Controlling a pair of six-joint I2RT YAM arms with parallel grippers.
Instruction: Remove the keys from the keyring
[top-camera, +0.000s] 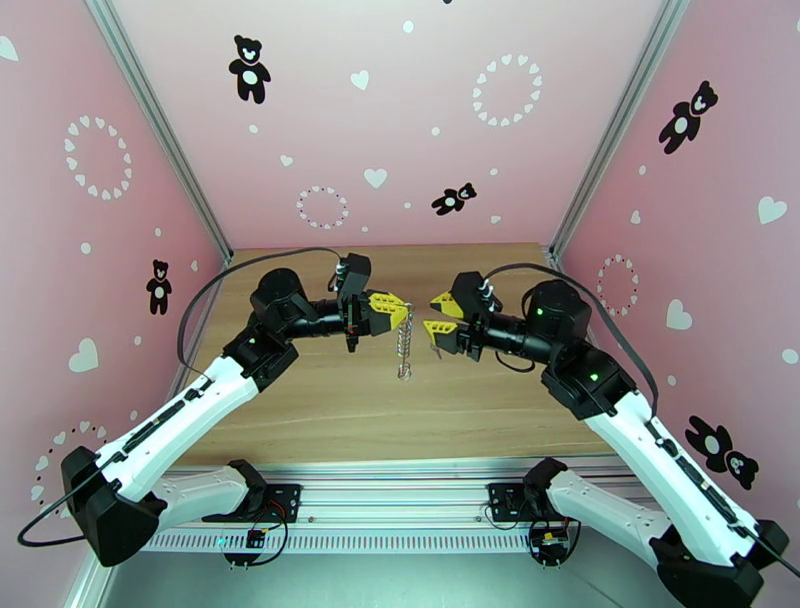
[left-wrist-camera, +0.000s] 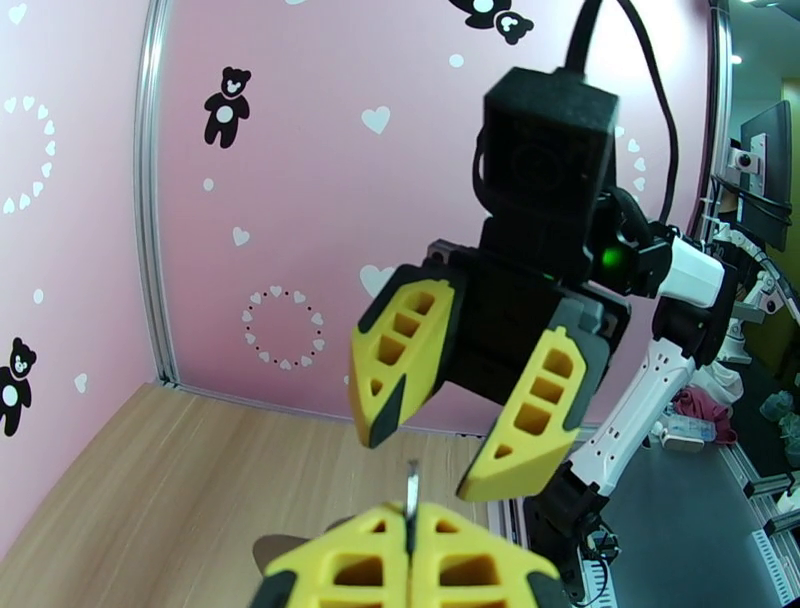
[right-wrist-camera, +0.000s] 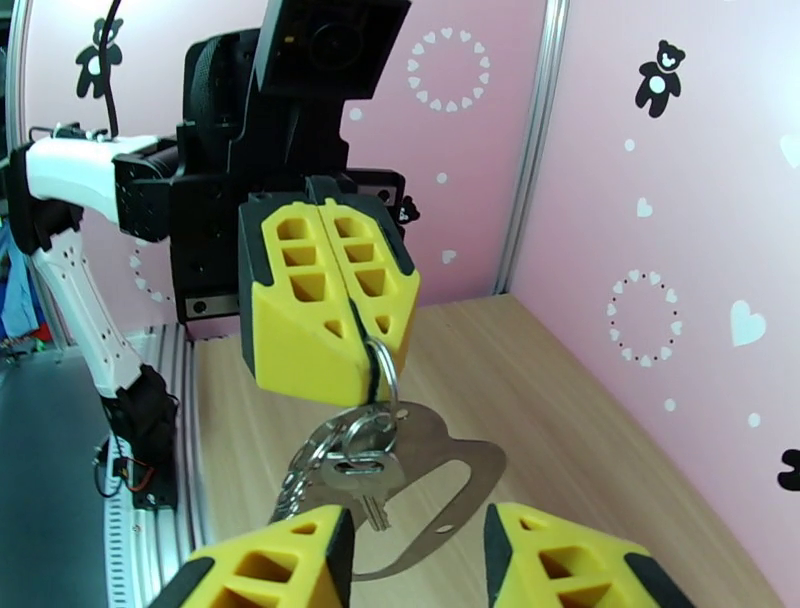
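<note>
My left gripper (top-camera: 404, 309) is shut on a small split ring (right-wrist-camera: 381, 368) at the top of the keyring, which hangs above the table. In the right wrist view a ring cluster (right-wrist-camera: 350, 438), a flat silvery oval loop (right-wrist-camera: 455, 470) and a small grey key (right-wrist-camera: 371, 497) dangle under the left gripper (right-wrist-camera: 368, 350). From the top, the bunch reads as a thin chain (top-camera: 404, 346). My right gripper (top-camera: 434, 314) faces it from the right, open and level with the ring, its fingertips (right-wrist-camera: 300, 550) just short of the dangling loop without touching. A metal sliver (left-wrist-camera: 410, 487) sticks up between the left fingers (left-wrist-camera: 350, 560).
The wooden table (top-camera: 330, 420) lies below both grippers. Pink walls with bears and hearts enclose it on three sides. Aluminium rails (top-camera: 400, 480) and both arm bases sit along the near edge.
</note>
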